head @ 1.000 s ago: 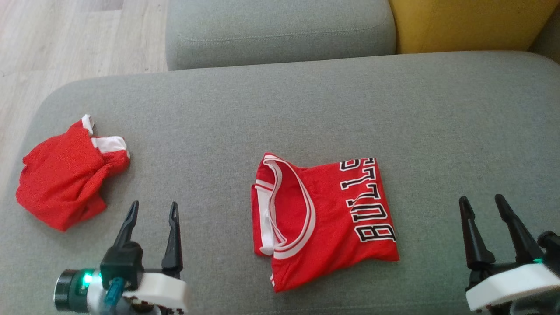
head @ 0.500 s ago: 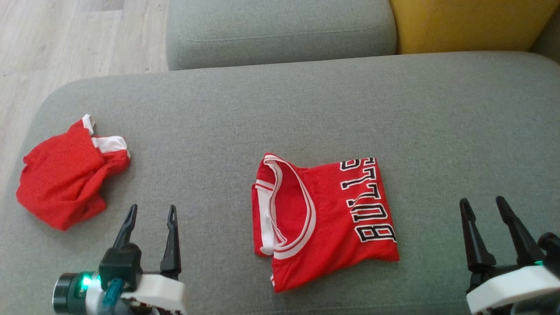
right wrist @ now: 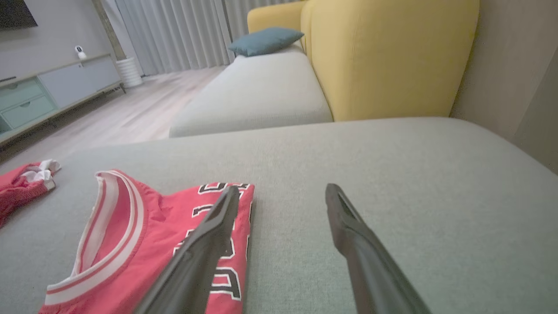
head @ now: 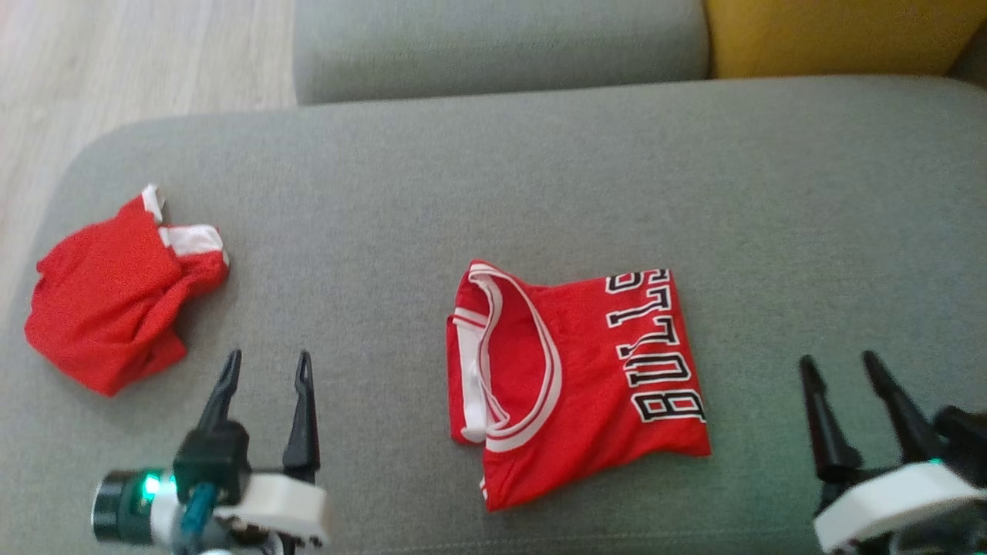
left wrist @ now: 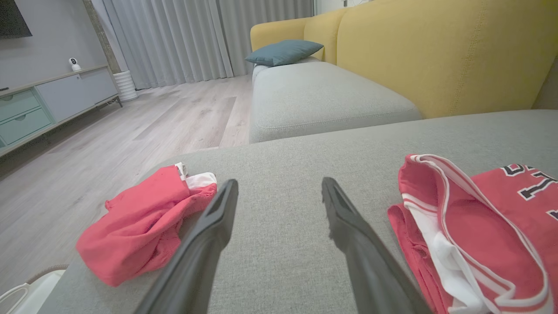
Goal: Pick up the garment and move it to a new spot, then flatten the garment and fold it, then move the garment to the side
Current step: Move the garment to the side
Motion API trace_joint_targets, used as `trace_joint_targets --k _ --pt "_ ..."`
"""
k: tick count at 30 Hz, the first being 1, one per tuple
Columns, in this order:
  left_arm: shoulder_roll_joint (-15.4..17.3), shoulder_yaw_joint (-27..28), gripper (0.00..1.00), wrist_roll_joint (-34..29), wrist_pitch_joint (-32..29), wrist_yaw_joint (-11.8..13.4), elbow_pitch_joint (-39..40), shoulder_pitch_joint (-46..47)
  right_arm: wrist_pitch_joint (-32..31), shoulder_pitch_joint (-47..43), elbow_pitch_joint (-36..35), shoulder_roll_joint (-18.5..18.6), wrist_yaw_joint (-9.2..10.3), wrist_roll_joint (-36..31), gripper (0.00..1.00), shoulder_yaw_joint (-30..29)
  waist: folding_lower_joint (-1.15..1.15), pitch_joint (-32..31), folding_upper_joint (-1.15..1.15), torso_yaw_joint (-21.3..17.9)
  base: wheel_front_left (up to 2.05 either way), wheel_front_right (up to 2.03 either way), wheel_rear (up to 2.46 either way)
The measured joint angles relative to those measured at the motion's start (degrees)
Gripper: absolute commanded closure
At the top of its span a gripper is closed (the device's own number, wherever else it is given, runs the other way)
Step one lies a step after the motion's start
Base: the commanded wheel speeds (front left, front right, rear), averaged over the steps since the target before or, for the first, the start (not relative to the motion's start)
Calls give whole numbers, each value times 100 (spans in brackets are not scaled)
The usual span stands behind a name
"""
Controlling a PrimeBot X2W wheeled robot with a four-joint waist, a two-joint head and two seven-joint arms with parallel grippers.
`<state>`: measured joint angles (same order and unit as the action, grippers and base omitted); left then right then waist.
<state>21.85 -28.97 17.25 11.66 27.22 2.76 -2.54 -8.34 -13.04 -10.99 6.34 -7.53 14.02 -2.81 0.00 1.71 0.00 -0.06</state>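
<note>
Folded red jersey [head: 601, 362] with white-trimmed collar on grey sofa cushion [head: 540, 193]: light, limp, probably slippery; pinch stacked edges together. Spread, empty: left pincer [head: 267, 358], right pincer [head: 839, 359].

Fig.: red jersey [head: 586, 385], white-trimmed neck, black "BULLS" lettering, folded to rough rectangle, lying flat approx. mid grey seat cushion [head: 540, 193]. Crumpled red garment [head: 108, 308] w/ white trim at cushion's left end.
</note>
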Motion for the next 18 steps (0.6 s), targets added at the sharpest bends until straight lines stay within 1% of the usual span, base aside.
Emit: trace_joint_targets --k 5,12,17,18 --pt "-20 -1 0 -68 74 -24 36 430 -133 493 650 178 0 32 0 326 0 321 0 115 0 0 0" --pt "-134 -7 0 -107 207 -137 -75 849 -134 1491 2101 308 0 221 0 800 0 775 0 393 0 0 0" --pt "-289 -11 0 -181 257 -202 -136 1043 -318 1950 3044 348 0 199 0 905 0 984 0 640 0 0 0" --pt "-309 -8 0 -192 263 -203 -146 1065 -354 2006 3127 347 0 215 3 948 0 1011 0 682 0 0 0"
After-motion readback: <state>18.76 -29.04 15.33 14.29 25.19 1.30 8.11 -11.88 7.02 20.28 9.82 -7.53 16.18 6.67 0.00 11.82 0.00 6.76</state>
